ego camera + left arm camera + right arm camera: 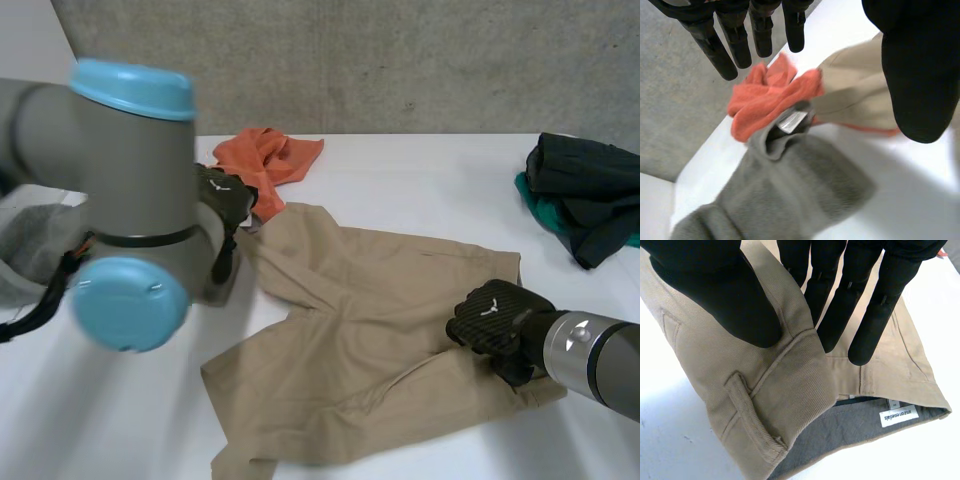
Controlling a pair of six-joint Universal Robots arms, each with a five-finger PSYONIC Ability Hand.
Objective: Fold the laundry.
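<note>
Left arm [130, 190]: nearest you; left hand [912, 75] moves fast, open, above the grey cloth.
Right hand [725, 295]: pinches the waistband [795, 385] near the counter's [430, 170] right edge, so you can fold.

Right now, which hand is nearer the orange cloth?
Left. The left hand moves beside the orange cloth; the right hand pinches the waistband of the tan shorts, far away.

Left arm [130, 165]: big grey joints w/ light-blue caps [133, 88]. Right arm [600, 362] silver-grey. Left robot hand [225, 198], right robot hand [495, 315]: black, white mark.
</note>
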